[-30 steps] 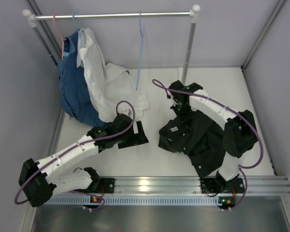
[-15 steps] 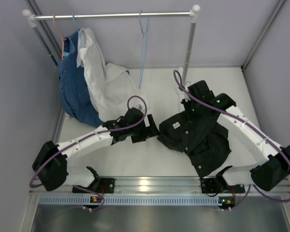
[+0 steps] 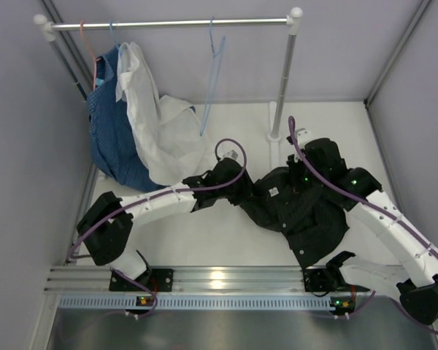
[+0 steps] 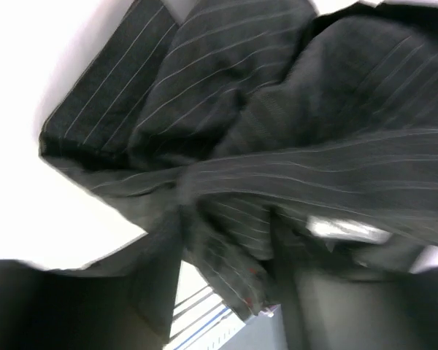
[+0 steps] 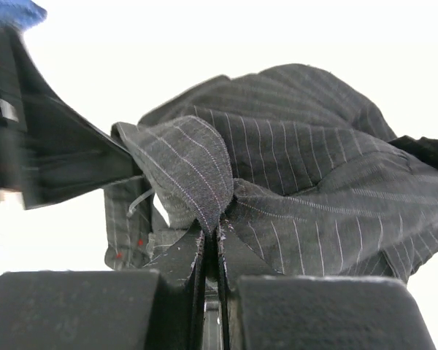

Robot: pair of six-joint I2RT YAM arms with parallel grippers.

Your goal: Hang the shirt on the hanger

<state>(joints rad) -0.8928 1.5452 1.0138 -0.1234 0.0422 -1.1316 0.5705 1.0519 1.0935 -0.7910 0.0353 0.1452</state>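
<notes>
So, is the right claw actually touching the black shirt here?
Touching. The right wrist view shows the right claw shut on a raised fold of the black pinstriped shirt, with the fabric wedged between its closed jaws.

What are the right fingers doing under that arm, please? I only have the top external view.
Observer: The right wrist view shows the right fingers shut on a raised fold of the shirt, with the fabric pinched in the seam between them.
Operator: Thank you. And are the left fingers gripping anything?
Observer: Not by the left wrist view. The left fingers stand apart, and a drooping fold of the shirt hangs in the gap, unclamped.
</notes>
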